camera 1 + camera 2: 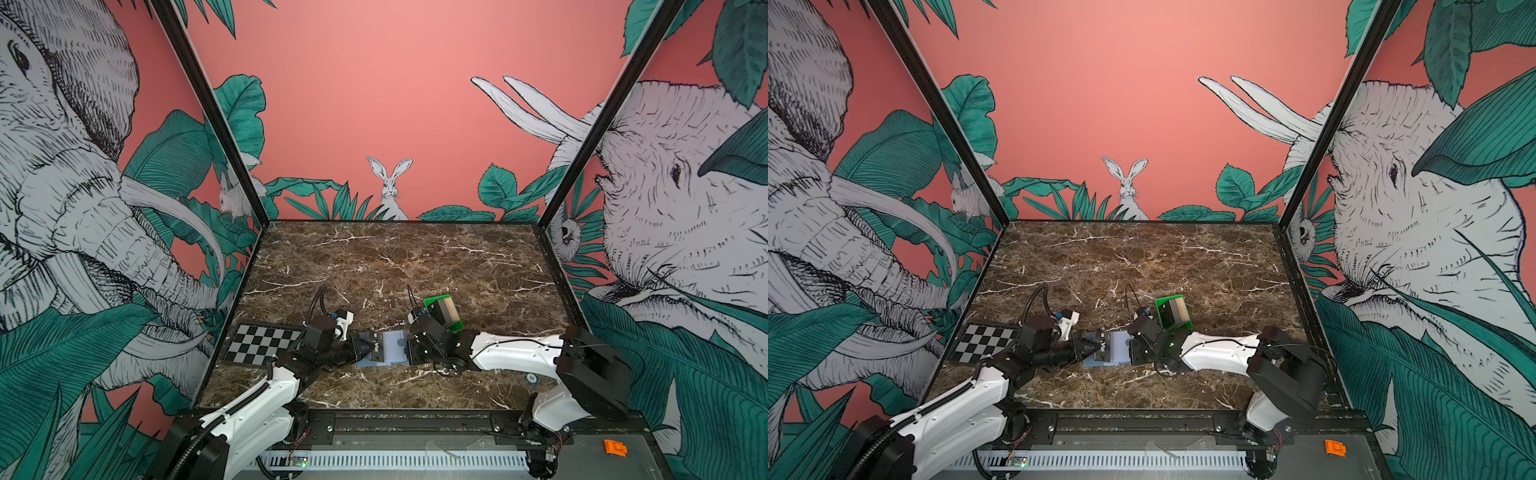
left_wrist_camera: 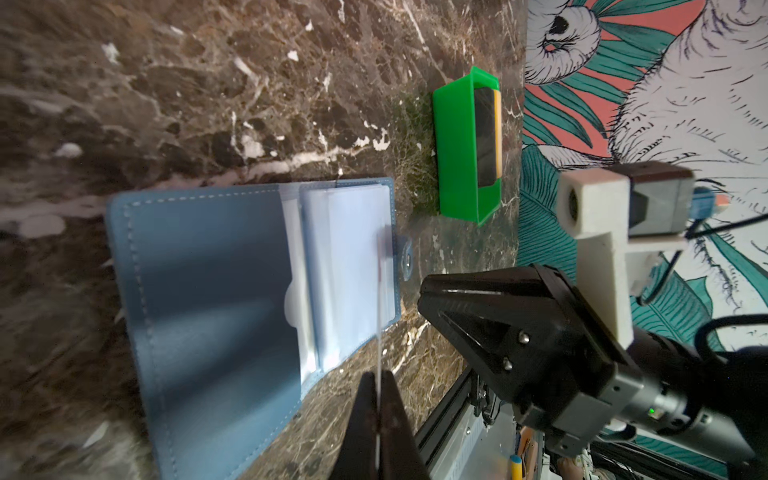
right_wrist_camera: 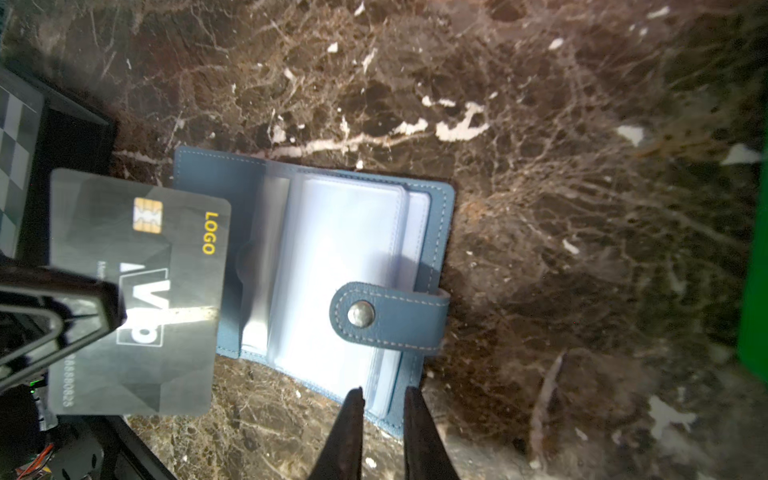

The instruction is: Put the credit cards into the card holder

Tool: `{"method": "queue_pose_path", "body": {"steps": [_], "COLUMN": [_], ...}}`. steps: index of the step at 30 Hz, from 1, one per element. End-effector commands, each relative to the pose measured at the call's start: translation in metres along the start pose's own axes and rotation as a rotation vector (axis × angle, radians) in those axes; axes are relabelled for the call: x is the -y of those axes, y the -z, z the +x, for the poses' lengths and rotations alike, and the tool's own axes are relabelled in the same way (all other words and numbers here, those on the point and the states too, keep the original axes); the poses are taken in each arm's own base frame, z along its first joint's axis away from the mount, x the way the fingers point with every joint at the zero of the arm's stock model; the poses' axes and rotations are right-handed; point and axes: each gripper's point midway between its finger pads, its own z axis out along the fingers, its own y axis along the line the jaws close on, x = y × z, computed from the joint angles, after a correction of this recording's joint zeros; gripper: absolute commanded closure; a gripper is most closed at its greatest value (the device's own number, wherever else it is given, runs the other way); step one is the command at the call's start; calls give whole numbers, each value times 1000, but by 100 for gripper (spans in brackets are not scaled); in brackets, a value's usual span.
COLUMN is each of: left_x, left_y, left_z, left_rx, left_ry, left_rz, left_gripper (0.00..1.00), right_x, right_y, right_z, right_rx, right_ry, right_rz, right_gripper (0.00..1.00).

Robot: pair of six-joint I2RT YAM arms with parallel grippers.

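The left fingers clamp the black VIP card over the open blue wallet lying on the desk. The right fingers sit narrowly parted at the wallet's opposite edge; I can't tell whether they pinch it.

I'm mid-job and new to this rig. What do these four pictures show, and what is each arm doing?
Two white robot arms work over a marble table. Two pictures look down from overhead; the others come from cameras on each wrist. The left pincer is shut on the black VIP card, seen edge-on in its own view, at the open card holder. The right pincer sits at the holder's edge, jaws narrowly apart; whether it pinches is unclear. More cards wait in a green tray; a checkerboard plate lies by the left arm.
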Motion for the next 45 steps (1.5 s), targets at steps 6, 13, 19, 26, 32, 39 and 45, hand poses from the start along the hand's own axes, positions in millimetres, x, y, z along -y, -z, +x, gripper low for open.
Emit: {"method": "queue_pose_path", "body": {"steps": [6,13,19,26,32,39,45], "left_x": [2,-2,-6,-14,-20,-22,-25], "left_y": [-4,-9,-11,-13,-14,-18,-20], "left_z": [-15,-16,-15,-11,-9,-10,-9], "left_rx": [53,60,54,46,46,44,40], "left_ry": [-34,-28,-31,-25,-17,-10,-6], "left_rz": [10,10,-2,-20,-32,-29,-32], "left_gripper": [100,100,100,100,100,100,100], "right_x": [1,11,11,10,10,10,9], "right_y": [-8,-15,-15,-16,-16,-15,-15], "right_z": [3,14,15,14,15,15,14], "right_rx": [-4,-28,-28,-28,-30,-28,-28], "right_ry": [-4,-7,-8,-8,-6,-7,-7], "right_rz": [24,58,64,63,63,62,62], "right_gripper": [81,81,82,82,82,82,82]}}
